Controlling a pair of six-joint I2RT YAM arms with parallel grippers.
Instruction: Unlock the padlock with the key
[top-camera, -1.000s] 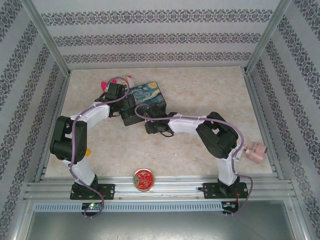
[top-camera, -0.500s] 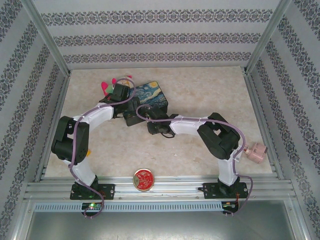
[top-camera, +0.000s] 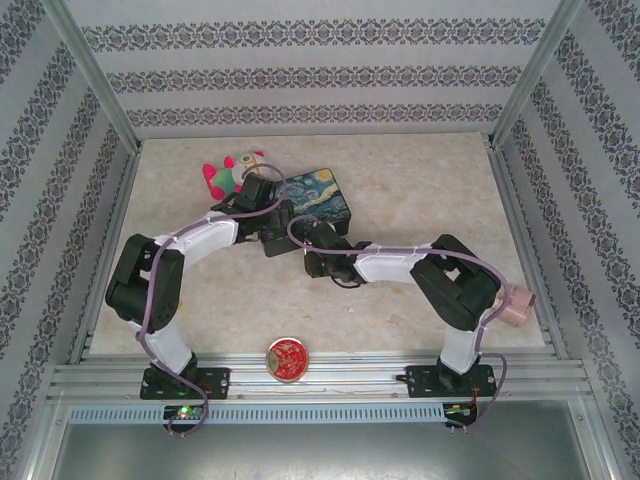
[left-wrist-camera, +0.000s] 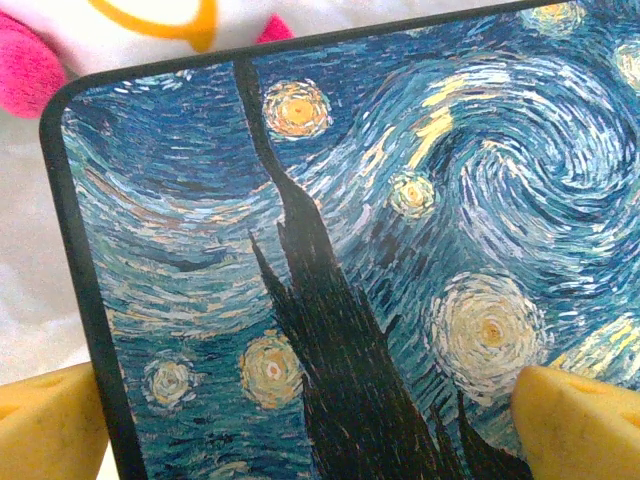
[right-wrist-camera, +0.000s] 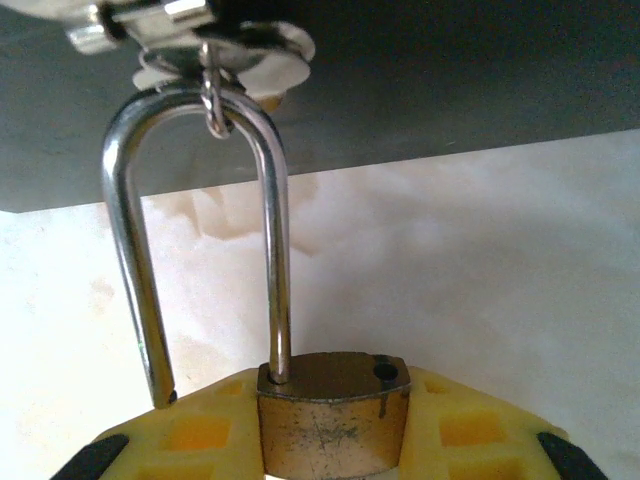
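The right arm (top-camera: 400, 262) is stretched leftward across the table (top-camera: 420, 180), and the right gripper (right-wrist-camera: 330, 455) is clamped on the brass body of the padlock (right-wrist-camera: 333, 405). The padlock's shackle is hooked through a small ring at the dark edge of the painted box (top-camera: 325, 192). The left gripper (left-wrist-camera: 315, 430) is held wide apart over the box lid. A plush toy (top-camera: 222, 175) is seen just beside the box's far-left corner. Open marbled tabletop lies to the right, enclosed by patterned walls (top-camera: 300, 75). A round red tin (top-camera: 287, 358) is set at the near edge.
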